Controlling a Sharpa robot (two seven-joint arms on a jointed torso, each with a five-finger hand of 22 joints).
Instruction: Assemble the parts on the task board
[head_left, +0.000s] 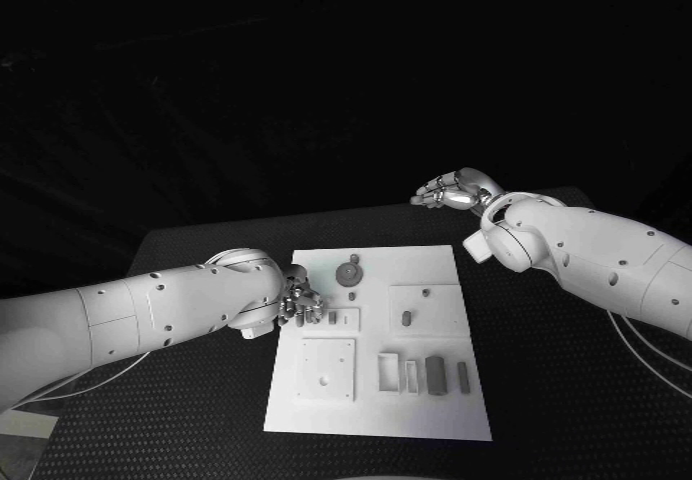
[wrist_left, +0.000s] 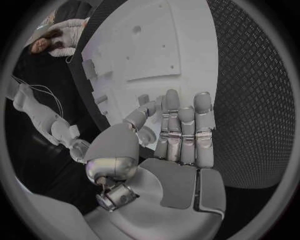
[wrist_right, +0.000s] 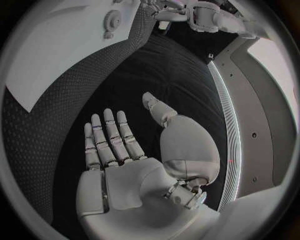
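So from the head cam the task board (head_left: 378, 340) sits dead centre on the black table (head_left: 562, 400), a white plate with raised square blocks and small grey parts on it. There's a gear-like round part (head_left: 349, 271) up at about 11 o'clock on the board, a little slotted part (head_left: 405, 319) near the middle, and a row of upright rectangular parts (head_left: 427, 374) down toward 4 o'clock.

The left hand (head_left: 300, 302) is at the board's 9 o'clock edge, fingertips right by a couple of tiny pegs (head_left: 335, 317). The head cam doesn't really show whether it's touching anything. The left wrist cam sorts that out better: the left hand (wrist_left: 178, 137) has its fingers curled down side by side over the board (wrist_left: 162, 55), thumb tucked in, most likely closed on a small part. Whether the fingertips actually contact the other small parts (wrist_left: 142, 98) just beyond them, I can't tell.

The right hand (head_left: 453, 191) is way off the board, up past its 1 o'clock corner, over the table's far edge. In the head cam it looks sort of loosely curled, hard to read. The right wrist cam is much clearer: the right hand (wrist_right: 122, 150) is spread flat, palm up to the camera, fingers apart, empty. That same view catches the board's corner (wrist_right: 69, 45) with the gear part (wrist_right: 112, 21) on it, and the other arm (wrist_right: 206, 15) beyond.

The table surface is a black textured mat with a dimpled pattern. Past the table, the head cam is just dark.
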